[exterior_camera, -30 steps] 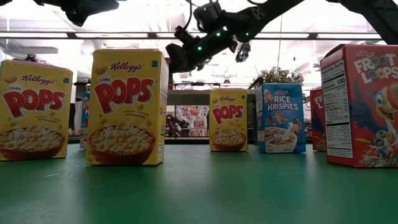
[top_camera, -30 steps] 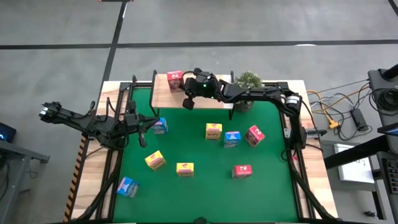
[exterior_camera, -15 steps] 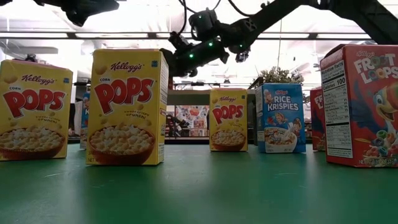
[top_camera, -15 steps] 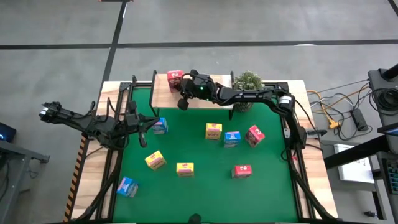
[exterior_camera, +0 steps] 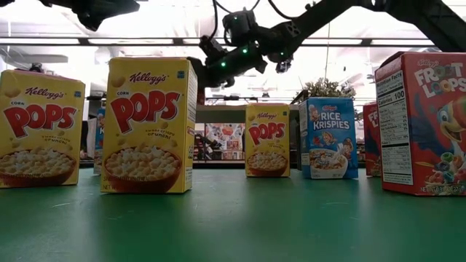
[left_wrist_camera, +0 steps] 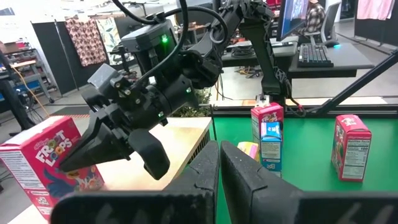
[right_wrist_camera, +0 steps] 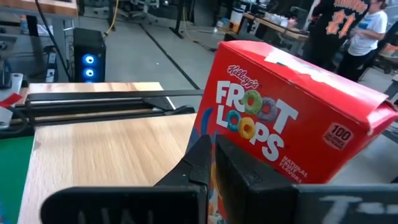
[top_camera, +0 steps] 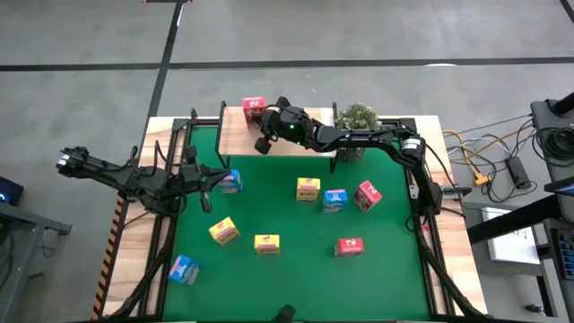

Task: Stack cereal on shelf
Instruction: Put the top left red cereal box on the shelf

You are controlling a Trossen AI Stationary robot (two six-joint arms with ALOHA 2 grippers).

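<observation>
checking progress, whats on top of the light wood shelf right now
One pink-red Froot Loops cereal box stands on the low light-wood shelf, near its left end. The right gripper hovers over the board, fingers shut, hiding part of it.

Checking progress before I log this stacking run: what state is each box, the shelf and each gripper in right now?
Froot Loops box on the shelf: upright, tilted, near the left end.
shelf: holds only that one box.
right gripper: shut, beside the box, holding nothing.
left gripper: shut, empty, by a blue box.
other eight boxes: on the green table.
</observation>
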